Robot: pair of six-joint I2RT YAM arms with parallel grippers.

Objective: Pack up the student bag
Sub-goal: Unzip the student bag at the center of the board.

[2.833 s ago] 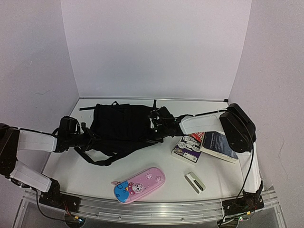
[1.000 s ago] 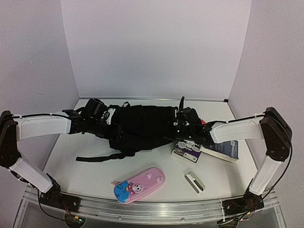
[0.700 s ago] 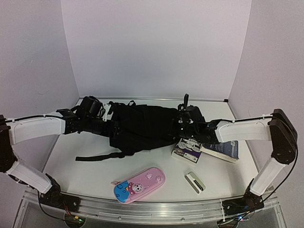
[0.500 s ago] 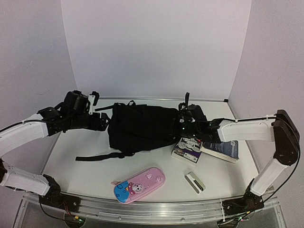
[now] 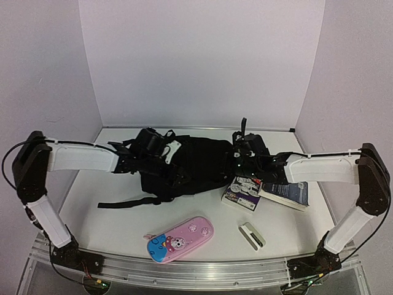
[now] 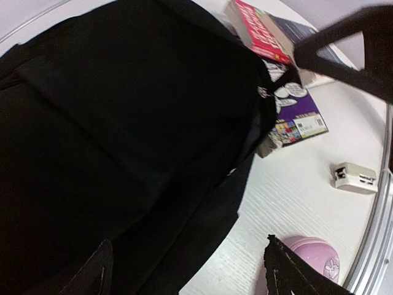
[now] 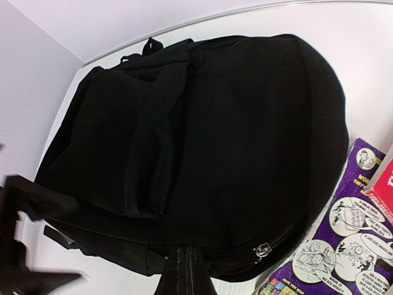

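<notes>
The left end effector [image 5: 164,149] hangs over the middle of the student bag [image 5: 193,166]. Its fingers [image 6: 98,271] are spread wide apart, with only black fabric below them. The right end effector [image 7: 184,273] is closed tight at the bag's 3 o'clock rim, just beside the zipper pull [image 7: 263,249]; whether it pinches fabric I cannot tell.

The bag lies flat across the middle of the table [image 5: 98,212], toward 12 o'clock and near the back wall. A comic book [image 5: 241,192] touches its 4 o'clock edge, with a dark book [image 5: 284,190] beyond it at 3 o'clock. A loose strap [image 5: 123,203] trails toward 8 o'clock. The pink pencil case [image 5: 180,238] and a small white box [image 5: 252,235] sit near the 6 o'clock edge, apart from the bag. Open table surface runs from 7 to 9 o'clock.
</notes>
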